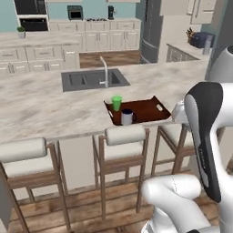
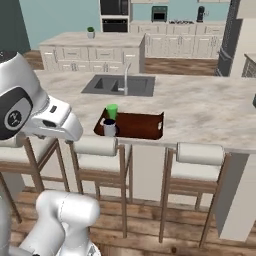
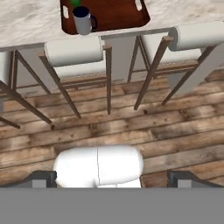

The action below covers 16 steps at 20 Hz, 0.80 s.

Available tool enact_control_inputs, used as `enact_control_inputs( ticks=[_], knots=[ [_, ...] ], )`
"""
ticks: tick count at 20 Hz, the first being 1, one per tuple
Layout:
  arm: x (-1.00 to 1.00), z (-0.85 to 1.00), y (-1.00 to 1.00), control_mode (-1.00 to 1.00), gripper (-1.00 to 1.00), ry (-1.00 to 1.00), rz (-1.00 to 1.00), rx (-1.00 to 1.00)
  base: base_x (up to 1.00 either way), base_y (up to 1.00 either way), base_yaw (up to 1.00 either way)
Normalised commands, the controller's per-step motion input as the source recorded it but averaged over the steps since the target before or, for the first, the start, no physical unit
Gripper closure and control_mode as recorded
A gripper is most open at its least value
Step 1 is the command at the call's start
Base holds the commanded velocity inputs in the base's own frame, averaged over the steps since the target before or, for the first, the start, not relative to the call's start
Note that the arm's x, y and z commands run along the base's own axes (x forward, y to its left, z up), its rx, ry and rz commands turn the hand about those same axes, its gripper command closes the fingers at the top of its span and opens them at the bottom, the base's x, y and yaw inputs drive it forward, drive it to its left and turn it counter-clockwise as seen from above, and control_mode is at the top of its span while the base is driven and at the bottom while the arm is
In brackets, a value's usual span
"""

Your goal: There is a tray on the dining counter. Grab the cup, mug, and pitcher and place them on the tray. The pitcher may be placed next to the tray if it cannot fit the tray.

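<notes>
Partly cut off at top of hand view: tray [image 3: 113, 17], mug [image 3: 82, 20] on it, cup [image 3: 75, 2] barely showing; gripper [image 3: 112, 180] spread wide, grasping nothing

no readable text, labels or signs

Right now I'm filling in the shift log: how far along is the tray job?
Done: the cup and mug stand on the tray. In hand: nothing; the gripper is open, over the floor by the stools. Left: the pitcher.
</notes>
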Motion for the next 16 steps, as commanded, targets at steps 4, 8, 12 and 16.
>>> enact_control_inputs(
  ticks=[4, 8, 12, 16],
  knots=[
    [0.00, 0.00, 0.00, 1.00, -1.00, 0.00, 0.00, 0.00, -0.63, 0.90, 0.05],
    [0.00, 0.00, 0.00, 1.00, -1.00, 0.00, 0.00, 0.00, -0.39, 1.00, 0.10],
    [0.00, 0.00, 0.00, 1.00, -1.00, 0.00, 0.00, 0.00, -0.06, 1.00, 0.12],
    [0.00, 0.00, 0.00, 1.00, -1.00, 0.00, 0.00, 0.00, 0.01, 1.00, 0.07]
  ],
)
